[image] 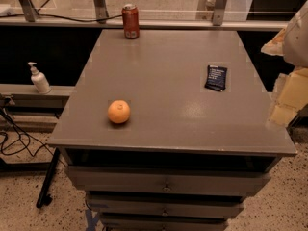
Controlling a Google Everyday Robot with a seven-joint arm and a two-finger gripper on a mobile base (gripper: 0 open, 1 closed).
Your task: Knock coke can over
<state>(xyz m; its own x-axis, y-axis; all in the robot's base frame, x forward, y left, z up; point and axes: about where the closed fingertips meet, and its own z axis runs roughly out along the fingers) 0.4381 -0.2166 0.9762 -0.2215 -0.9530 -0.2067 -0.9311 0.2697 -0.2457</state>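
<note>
Coke can (130, 21) stands upright at the far edge of the grey cabinet top (163, 66), left of centre, so your knock is not yet done. Your gripper (288, 97) hangs at the right edge, well apart from it; the gripper is open. The can is a smooth red metal cylinder with a silver rim, the orange (119, 111) is round, and the dark packet (216, 77) lies flat.

Pale arm (299, 37) enters from right edge; gripper (287, 97) below it, far right, partly cropped.
</note>
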